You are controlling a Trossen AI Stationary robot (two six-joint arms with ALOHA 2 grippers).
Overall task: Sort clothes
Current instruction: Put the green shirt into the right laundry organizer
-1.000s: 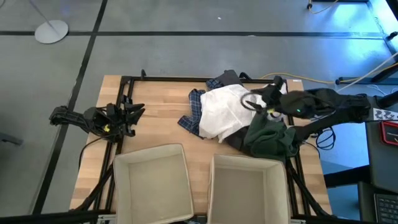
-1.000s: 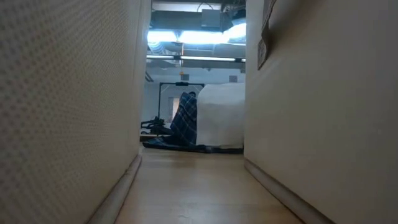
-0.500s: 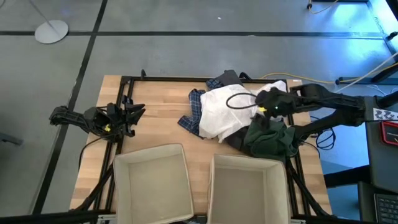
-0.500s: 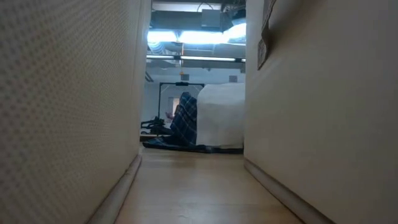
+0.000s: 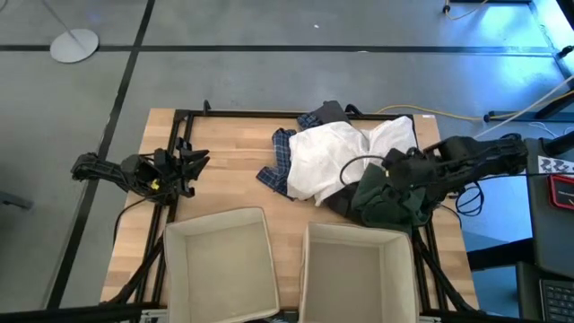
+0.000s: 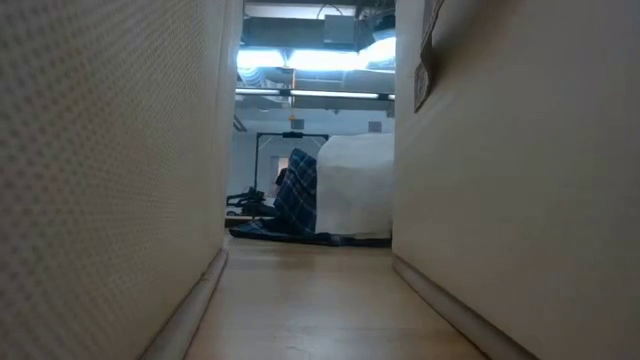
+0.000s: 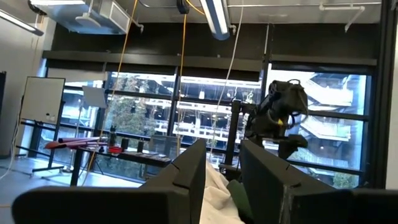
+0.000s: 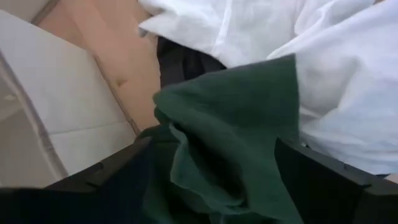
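R hand [image 5: 387, 173] well above table w/ fingers spread; L hand [image 5: 195, 161] parked at table's left edge, fingers apart.

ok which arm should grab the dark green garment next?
Right. The right gripper is already over the dark green garment, fingers spread around its fabric in the right wrist view. The left gripper waits at the table's far left edge, away from the pile.

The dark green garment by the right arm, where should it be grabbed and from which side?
Probably the raised fold at the top of the dark green garment, from above. It is heaped beside the white garment, and the right gripper sits over it, fingers open astride that fold in the wrist view.
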